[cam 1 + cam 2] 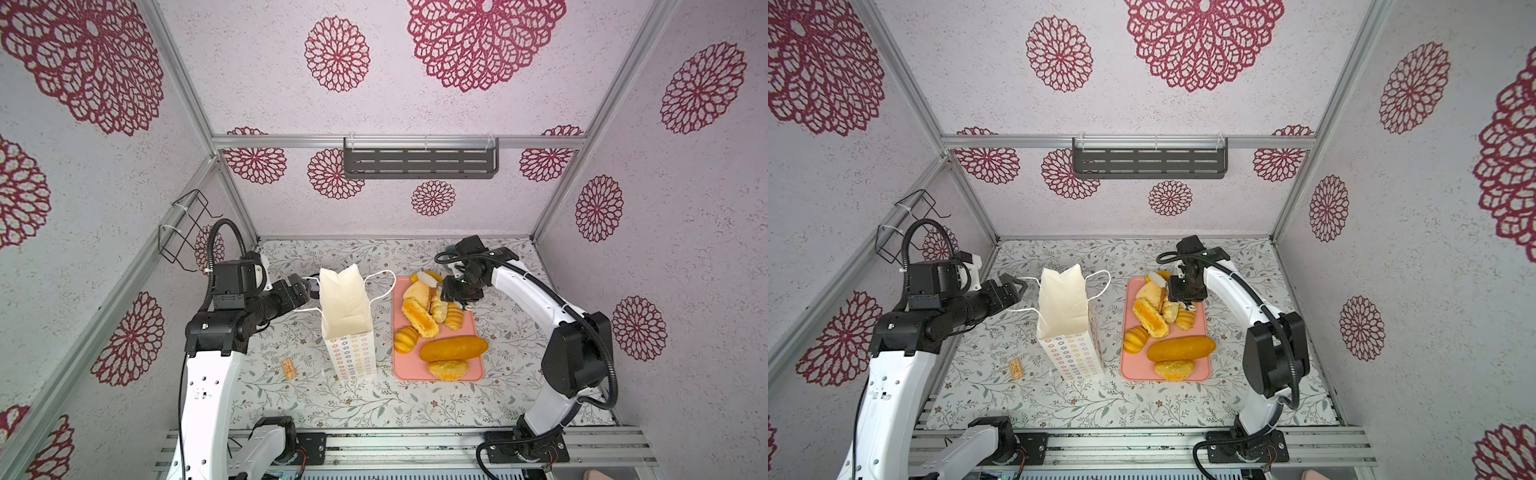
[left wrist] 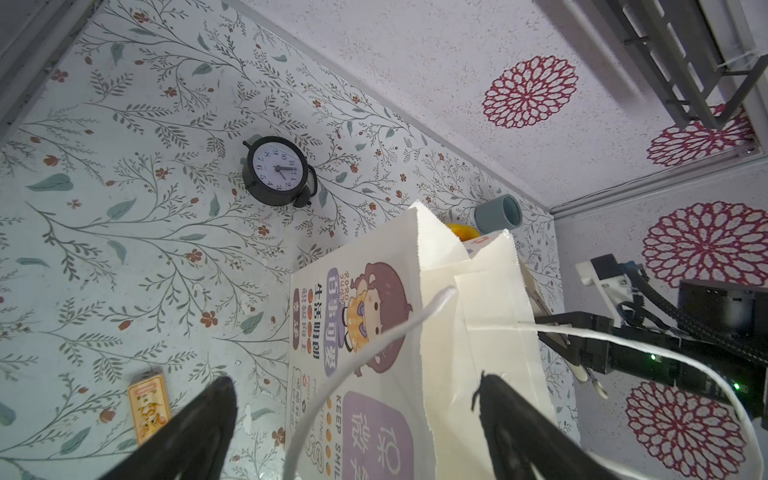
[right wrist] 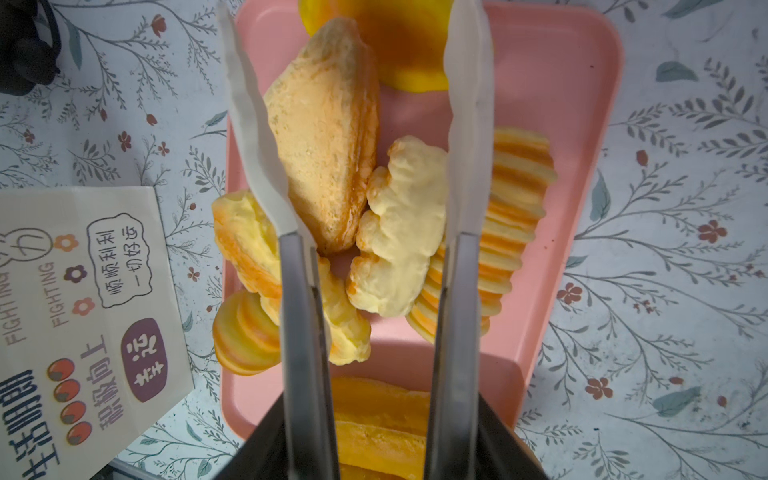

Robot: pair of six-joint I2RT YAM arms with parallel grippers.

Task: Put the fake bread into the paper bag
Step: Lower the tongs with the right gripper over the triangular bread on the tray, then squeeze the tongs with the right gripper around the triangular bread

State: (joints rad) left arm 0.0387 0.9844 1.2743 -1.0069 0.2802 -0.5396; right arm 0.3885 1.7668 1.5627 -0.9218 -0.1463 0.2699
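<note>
At the middle of the table the paper bag [image 1: 347,316] stood upright, its long axis vertical and its mouth open upward. Its narrow ring-patterned side faced the near edge. Just to its right the fake bread [image 1: 419,318] lay piled on a pink tray [image 1: 409,368]. The long loaf [image 1: 454,348] lay crosswise, one end pointing toward the bag and the other away, the right end a little farther back.

The left gripper [image 1: 309,289] stood wide open at the bag's far left top corner. In the left wrist view a cord handle [image 2: 374,345] and the bag's rim passed between its fingers [image 2: 195,428], neither pinched. The right gripper [image 1: 455,291] held white-tipped tongs [image 3: 467,124], their arms apart over a triangular piece [image 3: 328,137] and a pale piece [image 3: 399,232].

Only the left wrist view showed the bag's cartoon-girl face. Only the right wrist view showed the gap between the tong arms.
</note>
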